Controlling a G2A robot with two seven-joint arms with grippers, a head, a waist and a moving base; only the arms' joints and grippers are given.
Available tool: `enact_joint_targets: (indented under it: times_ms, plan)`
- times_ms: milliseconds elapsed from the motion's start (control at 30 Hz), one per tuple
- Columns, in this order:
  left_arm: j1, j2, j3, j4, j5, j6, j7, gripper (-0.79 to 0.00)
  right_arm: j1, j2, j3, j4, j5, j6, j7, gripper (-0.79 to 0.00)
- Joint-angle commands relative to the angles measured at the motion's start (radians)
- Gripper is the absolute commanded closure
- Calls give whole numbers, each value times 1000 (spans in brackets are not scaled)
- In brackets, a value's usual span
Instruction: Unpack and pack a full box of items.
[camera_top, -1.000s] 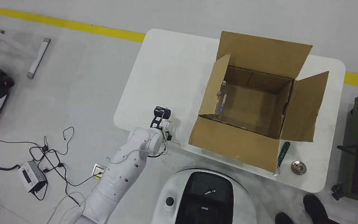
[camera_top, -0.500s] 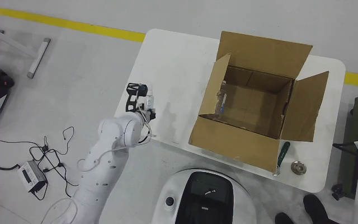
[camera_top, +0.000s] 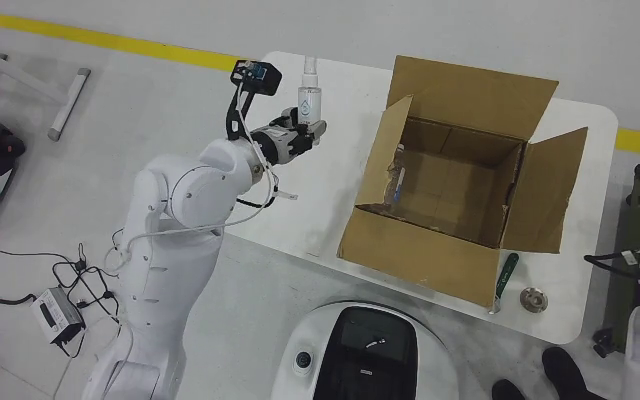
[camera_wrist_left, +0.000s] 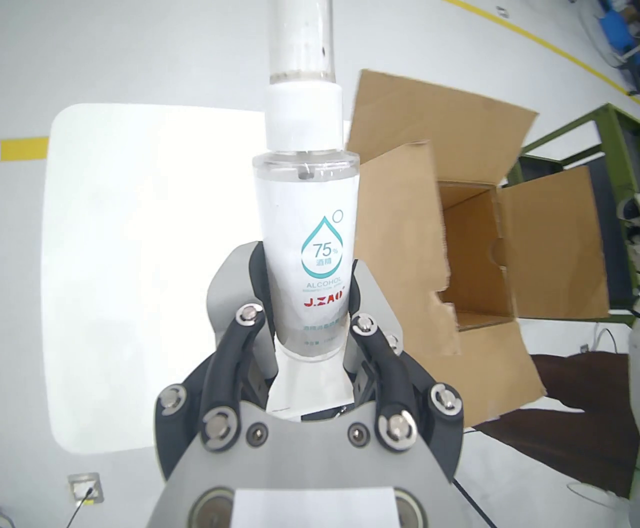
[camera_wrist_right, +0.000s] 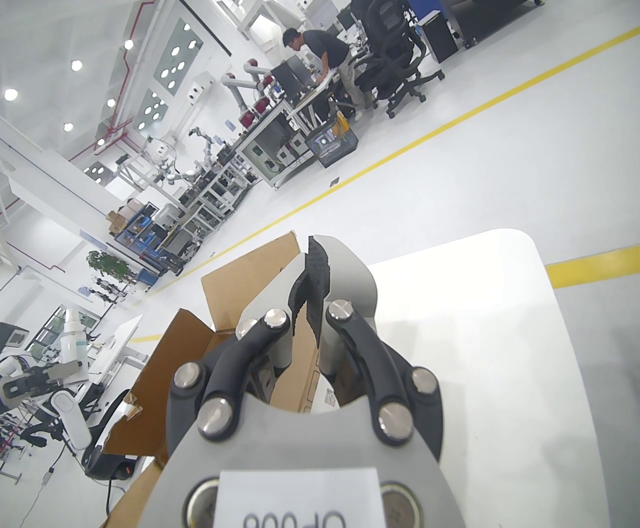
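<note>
The table (camera_top: 290, 190) bears an open box (camera_top: 450, 190) on its right half. Left of the box, above the table's far left part, the left gripper (camera_wrist_left: 307, 280) pinches a bottle (camera_wrist_left: 306, 210) by its base. The right gripper (camera_wrist_right: 311, 280) is pressed together, empty.

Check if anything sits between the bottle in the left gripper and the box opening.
The box's raised left flap stands between the bottle, held by the left gripper, and the opening. Nothing else visible lies between them; lifting over the flap's edge should likely clear it.
</note>
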Motion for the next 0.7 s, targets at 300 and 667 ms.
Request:
enact_joint_targets:
  times_ms: [300,667]
  plan:
    - [-27,-2,19,5,-87,-26,-9,0,2,-4,-34,-9,-21,20,-15,0]
    - [-51,-9,75,-2,-173,-86,55,0,-15,-10,-78,-1,-56,35,-48,0]
